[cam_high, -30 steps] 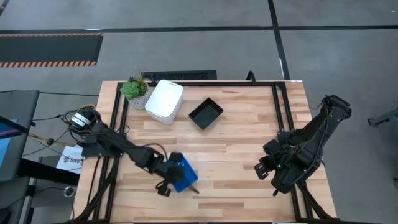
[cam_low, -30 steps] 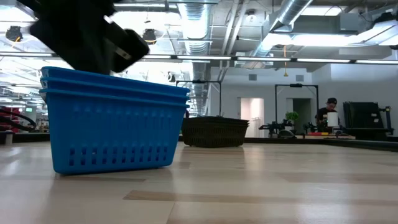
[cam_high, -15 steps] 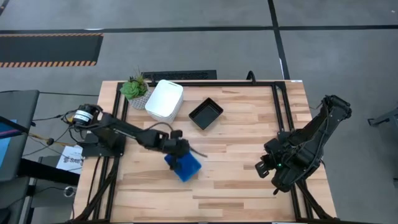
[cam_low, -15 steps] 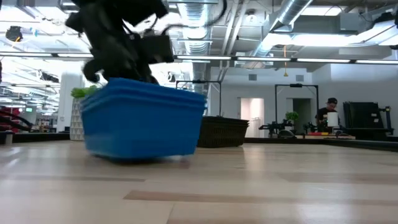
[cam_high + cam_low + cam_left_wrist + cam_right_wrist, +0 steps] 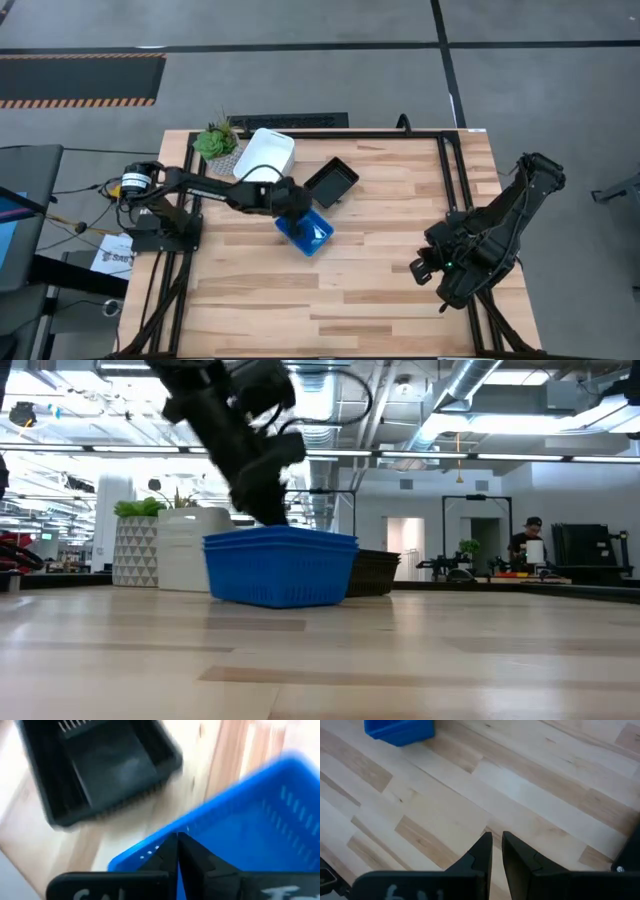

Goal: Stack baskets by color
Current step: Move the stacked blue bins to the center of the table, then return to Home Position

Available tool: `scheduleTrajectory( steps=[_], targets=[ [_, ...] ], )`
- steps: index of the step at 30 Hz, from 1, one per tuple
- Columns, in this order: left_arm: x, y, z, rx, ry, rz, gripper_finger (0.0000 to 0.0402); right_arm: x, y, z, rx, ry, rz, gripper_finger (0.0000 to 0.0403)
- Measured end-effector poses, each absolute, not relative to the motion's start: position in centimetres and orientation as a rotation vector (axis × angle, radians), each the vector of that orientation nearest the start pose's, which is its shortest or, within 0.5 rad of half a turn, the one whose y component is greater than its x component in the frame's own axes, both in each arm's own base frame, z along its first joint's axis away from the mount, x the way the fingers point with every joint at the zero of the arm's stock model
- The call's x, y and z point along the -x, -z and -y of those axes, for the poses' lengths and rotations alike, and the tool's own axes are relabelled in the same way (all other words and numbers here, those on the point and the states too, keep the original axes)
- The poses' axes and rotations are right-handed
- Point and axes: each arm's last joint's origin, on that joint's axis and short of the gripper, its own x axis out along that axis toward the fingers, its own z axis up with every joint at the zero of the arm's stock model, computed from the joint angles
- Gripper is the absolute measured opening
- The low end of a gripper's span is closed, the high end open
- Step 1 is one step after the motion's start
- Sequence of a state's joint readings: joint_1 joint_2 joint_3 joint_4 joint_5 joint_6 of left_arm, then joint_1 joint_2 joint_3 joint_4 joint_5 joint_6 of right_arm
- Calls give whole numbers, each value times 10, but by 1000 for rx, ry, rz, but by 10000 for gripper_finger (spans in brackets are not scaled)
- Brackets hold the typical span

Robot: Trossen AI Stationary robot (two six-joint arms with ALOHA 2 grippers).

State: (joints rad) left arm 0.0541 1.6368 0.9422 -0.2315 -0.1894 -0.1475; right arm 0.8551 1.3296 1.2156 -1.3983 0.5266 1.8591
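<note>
A nested stack of blue baskets [image 5: 310, 233] stands mid-table, also in the low view [image 5: 282, 565], with my left gripper [image 5: 293, 207] shut on its rim. Just beyond it sits a black basket [image 5: 331, 182], seen in the left wrist view [image 5: 100, 765]. White baskets [image 5: 265, 160] stand upright at the far left. My right gripper [image 5: 496, 845] hovers over bare wood near the table's right edge [image 5: 425, 270], with a narrow gap between its fingers and nothing in it. My left gripper pinches the blue stack's rim [image 5: 195, 826] on its left side, one finger inside the basket and one outside. The fingers slant down from the table's left. The stack sits slightly tilted; whether its bottom rests on the table or hangs just above it, I cannot tell.
A green potted plant [image 5: 216, 143] stands at the far left corner beside the white baskets. Black frame rails [image 5: 445, 180] run along the table's sides. Bare wood lies in the middle and along the near half of the table.
My left gripper has swung from near the table's front edge toward the far edge and a little right, staying shut on the blue stack. The stack has travelled with it, turned about, and now stands close to the black basket. The right arm has kept still.
</note>
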Motion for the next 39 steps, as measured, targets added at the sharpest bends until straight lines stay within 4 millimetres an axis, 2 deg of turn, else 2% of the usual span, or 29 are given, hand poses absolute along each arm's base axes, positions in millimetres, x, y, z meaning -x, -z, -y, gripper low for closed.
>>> scheduleTrajectory(
  steps=[2, 5, 8, 11, 13, 17, 21, 22, 24, 27, 31, 34, 37, 39],
  targets=[
    [-327, -196, -25, 106, -310, -866, 0, -151, -299, -150, -674, 766, -872, 66],
    [-335, -231, -26, 139, -319, -802, 0, -155, -299, -147, -682, 783, -857, 66],
    [-336, -277, -22, 203, -280, -753, 0, -161, -301, -142, -659, 796, -779, 66],
    [-328, -334, -15, 253, -156, -674, 0, -171, -304, -141, -561, 726, -661, 66],
    [-314, -374, -7, 272, -82, -599, 0, -180, -311, -141, -480, 667, -597, 66],
    [-271, -448, 6, 266, 1, -417, 0, -200, -336, -138, -285, 535, -572, 66],
    [-223, -497, 13, 194, 67, -244, 0, -213, -359, -124, 67, 442, -617, 66],
    [-211, -506, 14, 212, 79, -202, 0, -215, -363, -120, 100, 442, -620, 66],
    [-189, -518, 16, 256, 107, -143, 0, -220, -371, -109, 84, 501, -593, 66],
    [-159, -524, 17, 206, 149, -117, 0, -227, -379, -92, 68, 581, -567, 66],
    [-128, -523, 15, 185, 168, -150, 0, -235, -381, -82, 83, 522, -617, 66],
    [-114, -514, 12, 173, 141, -171, 0, -238, -378, -80, 104, 407, -690, 66],
    [-105, -498, 11, 160, 134, -166, 0, -241, -371, -70, 76, 433, -660, 66],
    [-105, -482, 11, 158, 134, -151, 0, -236, -367, -61, 29, 425, -629, 68]
  ],
)
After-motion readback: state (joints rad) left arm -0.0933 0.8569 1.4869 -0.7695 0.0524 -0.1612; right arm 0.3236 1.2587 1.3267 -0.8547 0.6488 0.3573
